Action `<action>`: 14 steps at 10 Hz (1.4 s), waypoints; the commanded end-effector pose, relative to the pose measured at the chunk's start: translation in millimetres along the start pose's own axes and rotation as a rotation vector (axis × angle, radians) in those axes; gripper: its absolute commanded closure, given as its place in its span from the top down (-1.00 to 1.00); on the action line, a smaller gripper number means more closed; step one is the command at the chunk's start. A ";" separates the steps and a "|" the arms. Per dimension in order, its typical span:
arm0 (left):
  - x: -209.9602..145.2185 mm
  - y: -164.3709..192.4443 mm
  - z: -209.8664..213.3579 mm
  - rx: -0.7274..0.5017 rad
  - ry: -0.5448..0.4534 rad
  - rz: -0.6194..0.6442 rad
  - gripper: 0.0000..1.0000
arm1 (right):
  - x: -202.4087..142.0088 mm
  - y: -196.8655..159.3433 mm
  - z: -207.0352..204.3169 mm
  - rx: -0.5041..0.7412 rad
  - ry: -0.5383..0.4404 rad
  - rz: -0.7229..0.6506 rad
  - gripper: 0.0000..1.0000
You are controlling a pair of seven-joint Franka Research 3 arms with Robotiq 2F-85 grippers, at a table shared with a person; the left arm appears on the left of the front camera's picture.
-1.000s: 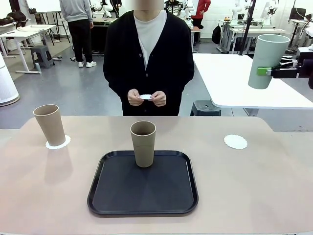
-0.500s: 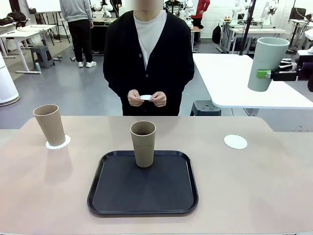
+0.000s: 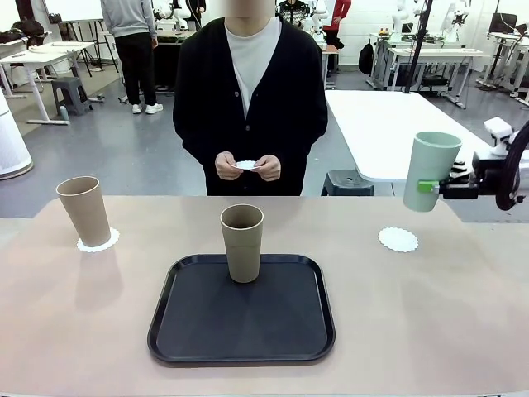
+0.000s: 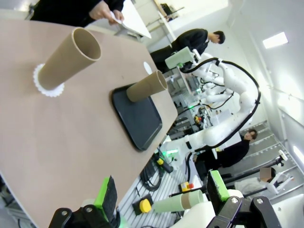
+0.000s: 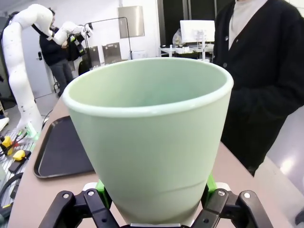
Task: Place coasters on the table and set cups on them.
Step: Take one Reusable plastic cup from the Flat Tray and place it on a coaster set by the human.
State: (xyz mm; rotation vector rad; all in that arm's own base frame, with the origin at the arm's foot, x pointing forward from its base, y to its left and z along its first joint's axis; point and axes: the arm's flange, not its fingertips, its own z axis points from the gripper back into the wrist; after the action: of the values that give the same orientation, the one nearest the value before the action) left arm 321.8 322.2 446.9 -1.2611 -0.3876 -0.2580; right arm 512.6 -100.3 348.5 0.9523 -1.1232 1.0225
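The mint cup is held upright in the air, clamped in the right tool, above the bare coaster, evidently to be set on it; the left tool is spread, empty.

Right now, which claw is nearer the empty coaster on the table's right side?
Right. The right claw holds the mint cup above and right of that coaster; the left claw hangs open past the table's opposite end, beyond the tray.

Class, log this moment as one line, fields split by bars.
right gripper: shut on mint cup, aloft near bare coaster | left gripper: open | tan cups: one on coaster, one on tray
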 end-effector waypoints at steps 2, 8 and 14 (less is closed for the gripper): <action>-1.4 -2.9 0.5 -0.002 -0.003 -0.001 1.00 | -26.8 -17.9 0.3 0.025 0.021 -0.006 0.67; -1.4 -2.9 0.5 -0.002 -0.003 -0.001 1.00 | -71.0 -31.4 -19.0 0.097 0.023 -0.037 0.67; -1.4 -2.9 0.5 -0.002 -0.003 -0.001 1.00 | -94.8 -39.9 -29.7 0.113 0.038 -0.065 0.67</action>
State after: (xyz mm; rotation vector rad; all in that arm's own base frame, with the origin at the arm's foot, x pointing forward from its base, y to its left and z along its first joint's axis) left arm 321.9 322.1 446.9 -1.2612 -0.3875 -0.2582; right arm 539.7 -94.8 248.7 1.0434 -1.0162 1.0167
